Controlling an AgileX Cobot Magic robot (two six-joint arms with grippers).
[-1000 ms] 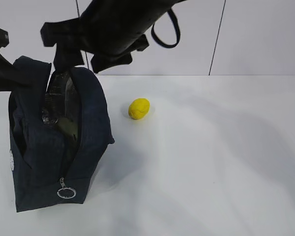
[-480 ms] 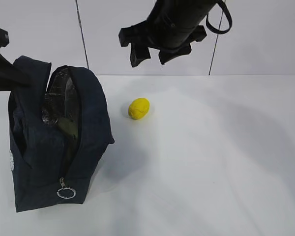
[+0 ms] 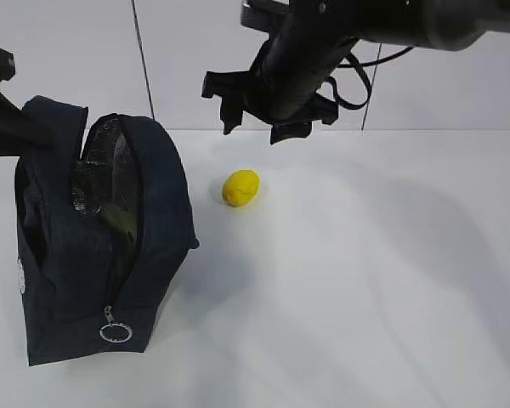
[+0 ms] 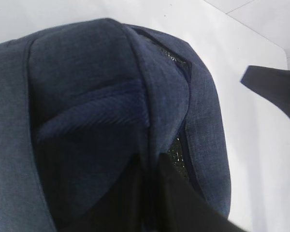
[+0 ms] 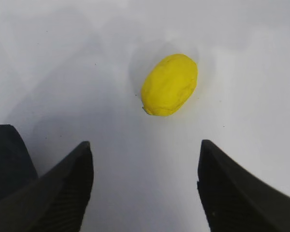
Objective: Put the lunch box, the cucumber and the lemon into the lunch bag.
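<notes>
- Moved since the earlier frame: right tool [image 3: 257,119], shifted from above the lunch bag [image 3: 102,246] toward the lemon [image 3: 240,187]; jaws spread wide, nothing held, hung over the lemon.
- Lemon: unmoved, lying on the white desk [image 3: 365,272] near its far edge, just beside the bag.
- Lunch bag: upright at the desk's left side, zipper open, silver lining visible.
- Left tool [image 4: 154,203]: clenched on the bag's fabric rim.

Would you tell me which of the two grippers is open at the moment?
The right gripper, hanging above the small yellow oval lemon, is open with nothing between its fingers; the left gripper is shut on the navy fabric lunch bag.
</notes>
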